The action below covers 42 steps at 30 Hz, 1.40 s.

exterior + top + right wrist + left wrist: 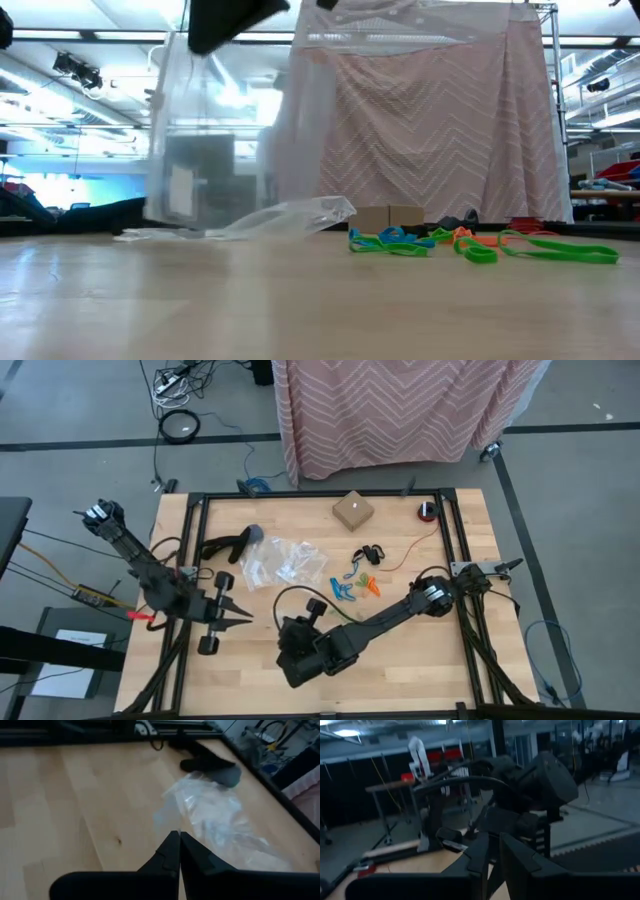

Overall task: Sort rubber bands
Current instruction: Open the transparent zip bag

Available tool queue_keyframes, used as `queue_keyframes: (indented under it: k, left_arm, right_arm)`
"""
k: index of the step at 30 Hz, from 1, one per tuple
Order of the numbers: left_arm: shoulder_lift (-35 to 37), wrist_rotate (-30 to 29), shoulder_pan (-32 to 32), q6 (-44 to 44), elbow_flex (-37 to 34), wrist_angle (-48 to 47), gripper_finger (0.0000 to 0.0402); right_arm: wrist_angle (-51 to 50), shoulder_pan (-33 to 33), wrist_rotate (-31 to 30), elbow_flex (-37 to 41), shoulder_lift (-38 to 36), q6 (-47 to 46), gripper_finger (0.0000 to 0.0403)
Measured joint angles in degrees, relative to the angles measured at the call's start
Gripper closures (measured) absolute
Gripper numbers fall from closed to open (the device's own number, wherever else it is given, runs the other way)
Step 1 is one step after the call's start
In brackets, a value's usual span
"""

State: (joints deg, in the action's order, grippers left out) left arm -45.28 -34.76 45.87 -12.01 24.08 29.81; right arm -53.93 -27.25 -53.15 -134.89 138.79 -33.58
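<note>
Left claw (243, 619) hovers over the tabletop's (420, 670) left part, its fingers (512, 860) only slightly apart and gripping nothing visible. Right claw (179, 836), fingers pressed together and empty, is held well above the table at the middle front, pointing at the clear zip bags (280, 562). Further right, the rubber bands (355, 582) lie in a loose cluster on the wood, near a small cardboard box (352, 511).

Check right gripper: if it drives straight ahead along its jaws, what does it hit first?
Most likely the clear zip bags. The right gripper, jaws shut and empty, points across bare table at them. Depth is unclear, so it might pass above.
</note>
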Motion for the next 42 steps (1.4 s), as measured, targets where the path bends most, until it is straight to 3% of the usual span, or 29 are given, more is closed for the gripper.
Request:
queue_keyframes:
  k: [12,17,23,29,37,42]
  left_arm:
    - [0.0,4.7,-0.3,-3.0,0.0,9.9,0.0346]
    - [0.0,5.4,-1.6,-2.5,-0.8,11.2,0.0346]
    - [0.4,6.0,-4.8,-1.2,-10.6,30.8,0.0346]
    - [0.3,7.7,-9.8,5.4,-20.1,46.3,0.0346]
    - [-0.8,15.0,-14.5,9.8,-21.4,48.4,0.0346]
    - [-4.3,16.2,-17.2,12.5,-21.3,48.6,0.0345]
  right_arm:
    - [-1.2,-1.2,-11.9,0.0,-5.2,-1.9,0.0403]
    - [-7.7,-3.2,-17.7,0.0,-8.6,-3.3,0.0403]
    - [-15.6,-7.1,-24.2,0.0,-13.9,-9.9,0.0403]
    - [-15.9,-9.8,-29.9,0.0,-15.4,-9.9,0.0403]
    - [-15.3,-7.9,-29.8,0.0,-15.6,-9.8,0.0403]
    - [-12.1,-6.0,-29.8,0.0,-15.6,-5.5,0.0403]
